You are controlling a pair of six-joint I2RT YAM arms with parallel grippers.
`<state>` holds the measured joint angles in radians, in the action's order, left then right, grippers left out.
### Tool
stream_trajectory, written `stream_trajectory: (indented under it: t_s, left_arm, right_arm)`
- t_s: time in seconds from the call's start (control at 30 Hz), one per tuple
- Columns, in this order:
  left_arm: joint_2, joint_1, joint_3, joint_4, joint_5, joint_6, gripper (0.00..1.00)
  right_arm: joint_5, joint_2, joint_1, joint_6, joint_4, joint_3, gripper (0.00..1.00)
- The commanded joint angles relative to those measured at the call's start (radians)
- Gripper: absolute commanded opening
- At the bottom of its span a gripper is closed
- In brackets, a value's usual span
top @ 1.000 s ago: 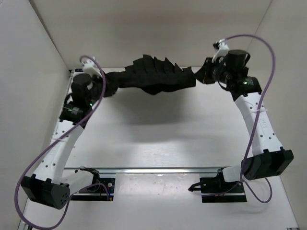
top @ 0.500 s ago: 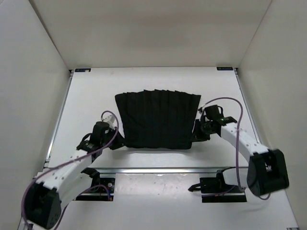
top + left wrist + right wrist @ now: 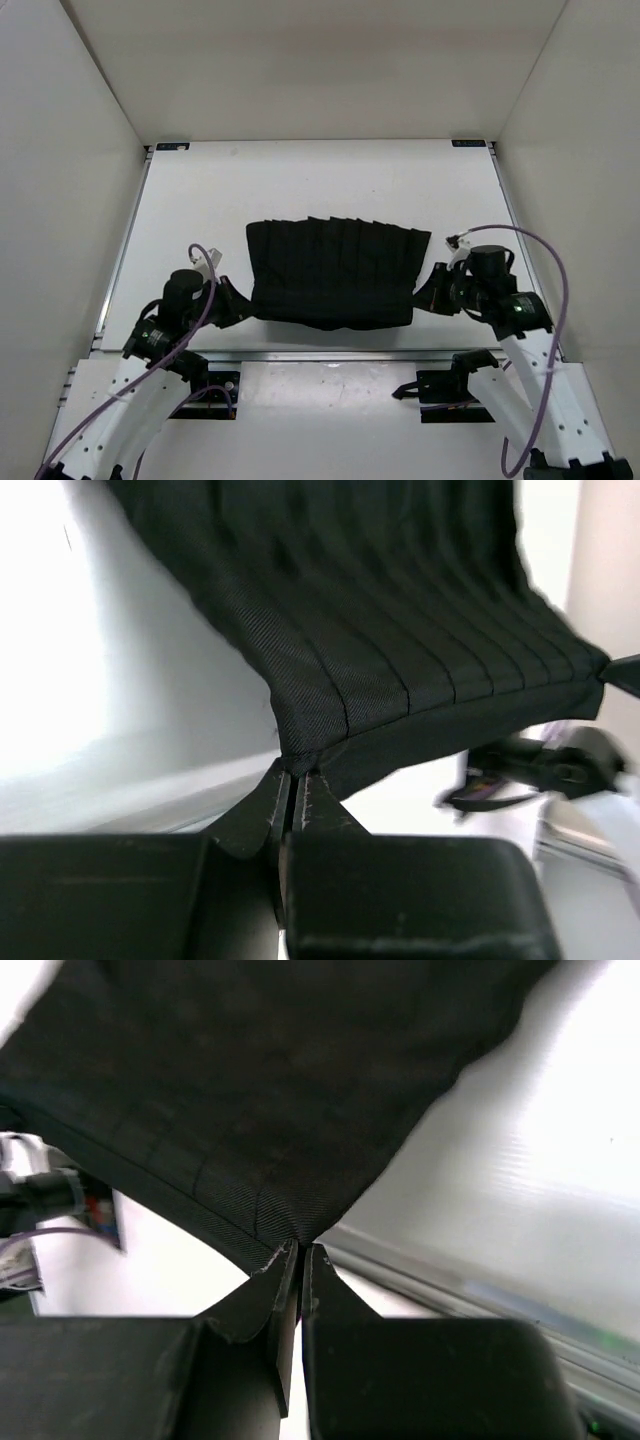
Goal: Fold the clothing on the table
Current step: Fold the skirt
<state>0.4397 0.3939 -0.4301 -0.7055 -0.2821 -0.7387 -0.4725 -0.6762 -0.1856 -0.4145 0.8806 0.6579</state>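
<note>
The clothing (image 3: 335, 272) is a black pleated skirt stretched out between both arms near the front of the white table (image 3: 330, 180). My left gripper (image 3: 238, 305) is shut on its near left corner, and the fabric corner (image 3: 300, 745) is pinched at my left gripper (image 3: 297, 777). My right gripper (image 3: 428, 292) is shut on the near right corner, where the cloth (image 3: 290, 1160) runs into my right gripper (image 3: 301, 1250). The near edge hangs lifted off the surface between the two grips; the pleats run front to back.
A metal rail (image 3: 330, 354) crosses the table's front edge just below the skirt. White walls enclose the left, right and back sides. The arm bases with purple cables (image 3: 545, 330) sit at the bottom.
Both arms have swung the skirt from high at the back of the table down to the front. It spread flat, then its near edge rose slightly.
</note>
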Motion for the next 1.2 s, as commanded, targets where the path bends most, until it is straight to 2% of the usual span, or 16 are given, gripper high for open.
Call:
stream_trajectory:
  t_s: [0.0, 0.07, 0.27, 0.4, 0.47, 0.7, 0.77, 0.8, 0.83, 0.9, 1.0, 1.1, 1.13, 1.17]
  left_arm:
    - [-0.012, -0.050, -0.159, -0.123, 0.017, 0.021, 0.00]
    - [0.049, -0.069, -0.209, -0.091, 0.001, 0.039, 0.00]
    - [0.358, -0.076, -0.328, 0.119, 0.000, 0.128, 0.00]
    - [0.617, -0.139, -0.367, 0.320, -0.012, 0.147, 0.00]
    - [0.715, -0.150, -0.401, 0.353, -0.011, 0.163, 0.00]
    - [1.046, -0.190, -0.596, 0.431, -0.006, 0.180, 0.00]
    - [1.145, -0.211, -0.660, 0.443, -0.012, 0.174, 0.21]
    - [1.201, -0.240, -0.702, 0.466, -0.026, 0.171, 0.45]
    - [1.244, -0.245, -0.741, 0.486, -0.076, 0.159, 0.56]
    - [1.258, -0.291, -0.759, 0.538, -0.149, 0.107, 0.64]
    - [1.203, -0.297, -0.751, 0.522, -0.128, 0.120, 0.68]
    - [1.102, -0.271, -0.656, 0.452, -0.022, 0.180, 0.71]
    - [1.044, -0.259, -0.525, 0.466, 0.010, 0.174, 0.71]
    - [0.984, -0.248, -0.478, 0.487, 0.026, 0.158, 0.72]
  right_arm:
    - [0.066, 0.047, 0.006, 0.042, 0.153, 0.164, 0.00]
    - [0.094, -0.002, -0.021, 0.039, 0.143, 0.213, 0.00]
    - [0.123, -0.181, 0.046, 0.079, 0.020, 0.252, 0.00]
    - [-0.046, -0.327, 0.255, 0.047, -0.210, 0.157, 0.00]
    - [-0.080, -0.397, 0.291, 0.023, -0.287, 0.152, 0.00]
    - [-0.074, -0.770, 0.256, -0.033, -0.411, 0.334, 0.00]
    - [-0.078, -0.862, 0.261, -0.046, -0.443, 0.408, 0.02]
    - [-0.093, -0.919, 0.265, -0.046, -0.462, 0.464, 0.15]
    - [-0.094, -0.931, 0.265, -0.043, -0.495, 0.506, 0.20]
    - [0.027, -0.956, 0.255, -0.030, -0.497, 0.555, 0.32]
    - [0.130, -0.895, 0.230, -0.017, -0.453, 0.556, 0.36]
    - [0.173, -0.771, 0.215, -0.055, -0.466, 0.406, 0.43]
    - [0.179, -0.704, 0.206, -0.088, -0.517, 0.314, 0.45]
    - [0.202, -0.668, 0.190, -0.104, -0.531, 0.240, 0.46]
